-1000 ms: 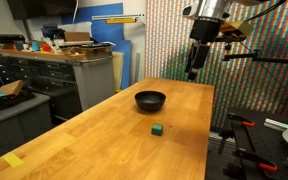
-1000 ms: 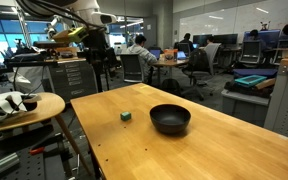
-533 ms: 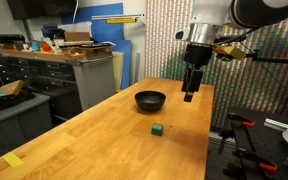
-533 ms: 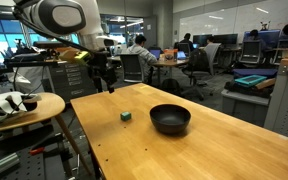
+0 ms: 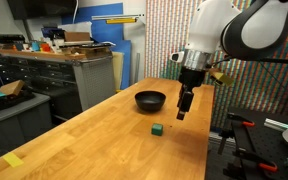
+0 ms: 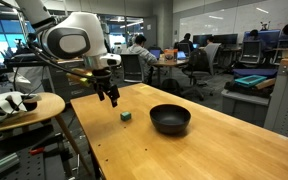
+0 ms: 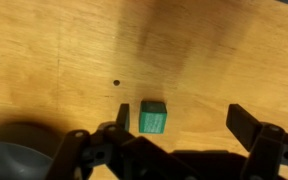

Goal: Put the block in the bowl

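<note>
Gripper (image 5: 181, 115) held above table (image 6: 184, 150), jaws spread wide, nothing gripped. Block (image 7: 152, 117) seen in wrist view on bare wood between fingers, nearer one of them. Bowl (image 5: 150, 99) set apart, at 11 o'clock from block. Light wood surface dotted with small holes. Drawer cabinets (image 5: 44, 75) seen behind.

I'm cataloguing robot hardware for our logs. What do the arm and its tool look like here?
The robot arm has bulky, rounded white shells with darker joints. A small yellowish part sits near its wrist. The tool is black, with two flat dark fingers on jointed links. No markings are legible.
</note>
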Available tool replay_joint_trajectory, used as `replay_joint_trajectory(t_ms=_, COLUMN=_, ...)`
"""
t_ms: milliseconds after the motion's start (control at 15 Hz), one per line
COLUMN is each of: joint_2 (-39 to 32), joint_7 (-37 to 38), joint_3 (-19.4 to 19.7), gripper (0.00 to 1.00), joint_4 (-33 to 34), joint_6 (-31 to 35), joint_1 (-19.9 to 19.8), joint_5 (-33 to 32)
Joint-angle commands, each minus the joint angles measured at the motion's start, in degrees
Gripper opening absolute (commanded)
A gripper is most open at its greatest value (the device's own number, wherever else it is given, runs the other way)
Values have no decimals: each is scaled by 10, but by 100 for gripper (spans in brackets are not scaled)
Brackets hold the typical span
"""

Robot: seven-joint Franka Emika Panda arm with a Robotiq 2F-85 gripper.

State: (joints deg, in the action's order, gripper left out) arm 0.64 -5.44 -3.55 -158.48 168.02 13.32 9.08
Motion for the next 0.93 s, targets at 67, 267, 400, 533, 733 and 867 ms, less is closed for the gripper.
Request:
replay_joint_trajectory(t_ms=67, joint_2=-61, joint_7=10, joint_3=-38, gripper=100, joint_4=14, joint_6=73, joint_1=-15, joint_5=17)
replay_joint_trajectory(t_ms=267, joint_2=-97, joint_7=28, joint_3=-48, gripper=100, joint_4=24, joint_6=113, joint_1=-21, joint_5=-10)
replay_joint_trajectory(t_ms=400, joint_2=-120, joint_7=35, joint_3=-42, gripper=100, joint_4=31, joint_6=136, joint_1=-21, joint_5=-31)
replay_joint_trajectory(t_ms=533, joint_2=-145, joint_7=27, joint_3=-11, gripper=100, joint_4=42, joint_6=159, joint_1=6, joint_5=-31)
replay_joint_trajectory(t_ms=733, joint_2=-181, joint_7=40, joint_3=5, gripper=100, joint_4=64, joint_6=178, joint_1=3, joint_5=-58)
replay_joint_trajectory(t_ms=867, joint_2=-204, joint_7=40, joint_3=19, gripper=100, joint_4=84, joint_6=182, joint_1=6, joint_5=-67)
